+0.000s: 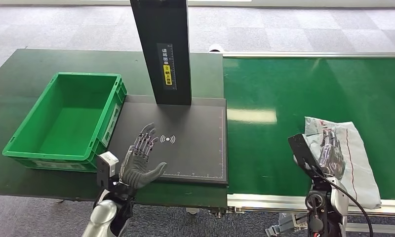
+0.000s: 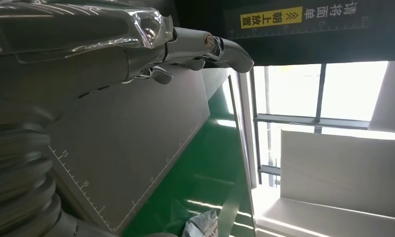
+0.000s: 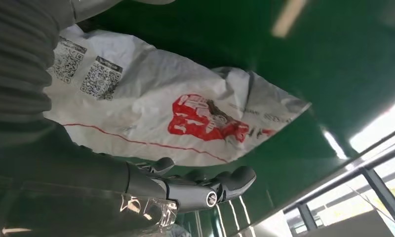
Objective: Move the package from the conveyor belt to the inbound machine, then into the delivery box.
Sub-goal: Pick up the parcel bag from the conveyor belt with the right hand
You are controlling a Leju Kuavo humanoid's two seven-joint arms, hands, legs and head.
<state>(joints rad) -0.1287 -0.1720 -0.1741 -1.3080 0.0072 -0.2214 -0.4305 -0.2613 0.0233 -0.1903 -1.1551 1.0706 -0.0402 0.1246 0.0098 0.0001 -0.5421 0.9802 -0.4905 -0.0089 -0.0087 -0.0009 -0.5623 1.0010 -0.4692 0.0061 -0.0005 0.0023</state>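
right robot hand (image 1: 330,150) is spread loose over the white package (image 1: 351,153) on the conveyor belt (image 1: 284,98), not gripping; left robot hand (image 1: 141,159) hovers released above the inbound machine (image 1: 195,148)

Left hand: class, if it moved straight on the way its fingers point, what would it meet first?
Probably the black upright column on the dark scanner plate; the left hand points that way, though depth is unclear.
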